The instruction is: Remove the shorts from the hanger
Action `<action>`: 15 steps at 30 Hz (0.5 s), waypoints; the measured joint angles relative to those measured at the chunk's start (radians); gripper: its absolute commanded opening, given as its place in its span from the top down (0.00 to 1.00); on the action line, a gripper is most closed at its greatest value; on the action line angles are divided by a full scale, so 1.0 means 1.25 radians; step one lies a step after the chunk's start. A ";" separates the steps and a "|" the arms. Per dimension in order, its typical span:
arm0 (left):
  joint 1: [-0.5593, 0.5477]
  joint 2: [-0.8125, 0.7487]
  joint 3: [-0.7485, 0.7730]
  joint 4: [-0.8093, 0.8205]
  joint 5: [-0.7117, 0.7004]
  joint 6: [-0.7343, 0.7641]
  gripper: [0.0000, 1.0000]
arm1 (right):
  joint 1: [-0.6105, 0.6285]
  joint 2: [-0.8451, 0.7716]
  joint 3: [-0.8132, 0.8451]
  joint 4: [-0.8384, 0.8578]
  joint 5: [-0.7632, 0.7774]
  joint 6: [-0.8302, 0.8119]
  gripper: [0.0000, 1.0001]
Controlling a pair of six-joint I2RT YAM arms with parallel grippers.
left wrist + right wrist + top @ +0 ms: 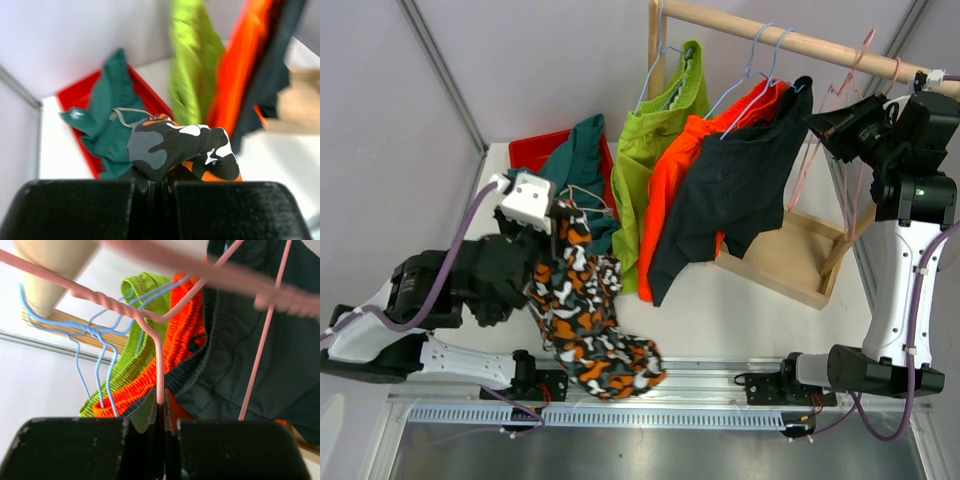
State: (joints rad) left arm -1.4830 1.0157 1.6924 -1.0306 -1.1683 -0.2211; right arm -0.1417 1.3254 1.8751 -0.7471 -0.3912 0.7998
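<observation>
My left gripper [555, 225] is shut on the camouflage shorts [585, 315], which hang from it over the table's near left; the left wrist view shows them bunched at the gripper [161, 181]. The teal shorts [582, 160] lie in the red bin [535, 150]. Lime green shorts [655, 140], bright orange shorts [682, 190] and dark navy shorts [735, 190] hang on blue hangers from the wooden rail [790, 40]. My right gripper [820, 125] is shut on an empty pink hanger [159, 375] at the rail's right end.
The wooden rack's base frame [790, 260] lies under the hanging shorts at back right. A second pink hanger [865, 50] hangs on the rail by my right arm. White walls close in at left and back.
</observation>
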 measured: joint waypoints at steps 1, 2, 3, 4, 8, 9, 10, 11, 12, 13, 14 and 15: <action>0.025 -0.009 -0.005 0.030 0.003 0.038 1.00 | -0.002 0.000 0.000 0.008 -0.005 0.002 1.00; 0.061 -0.016 -0.005 0.068 0.009 0.081 1.00 | -0.004 0.000 0.000 0.016 -0.011 0.004 1.00; 0.101 -0.024 -0.005 0.107 0.016 0.122 1.00 | -0.005 0.000 -0.002 0.024 -0.016 0.007 1.00; 0.147 -0.031 -0.005 0.142 0.029 0.157 1.00 | -0.005 -0.001 -0.007 0.034 -0.020 0.009 1.00; 0.390 -0.021 0.041 0.211 0.139 0.239 1.00 | -0.005 -0.024 -0.083 0.076 -0.035 0.012 1.00; 0.449 -0.006 0.067 0.217 0.173 0.247 1.00 | -0.006 -0.030 -0.103 0.078 -0.036 0.012 1.00; 0.507 0.012 0.096 0.225 0.210 0.250 1.00 | -0.006 -0.040 -0.132 0.083 -0.039 0.011 1.00; 0.565 0.032 0.119 0.237 0.247 0.251 1.00 | -0.007 -0.049 -0.152 0.093 -0.042 0.010 1.00; 0.618 0.056 0.139 0.248 0.286 0.252 1.00 | -0.008 -0.056 -0.163 0.105 -0.043 0.009 1.00; 0.661 0.081 0.160 0.250 0.321 0.253 1.00 | -0.010 -0.067 -0.178 0.117 -0.043 0.008 0.99; 0.700 0.112 0.183 0.255 0.358 0.252 1.00 | -0.012 -0.081 -0.196 0.127 -0.043 0.007 0.96; 0.734 0.149 0.210 0.256 0.393 0.250 1.00 | -0.014 -0.096 -0.213 0.135 -0.043 0.006 0.86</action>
State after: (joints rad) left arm -0.5655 1.2015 1.9545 -0.7109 -0.6765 0.0910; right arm -0.1589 1.2053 1.6093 -0.5781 -0.4450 0.8070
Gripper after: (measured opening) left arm 0.015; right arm 0.047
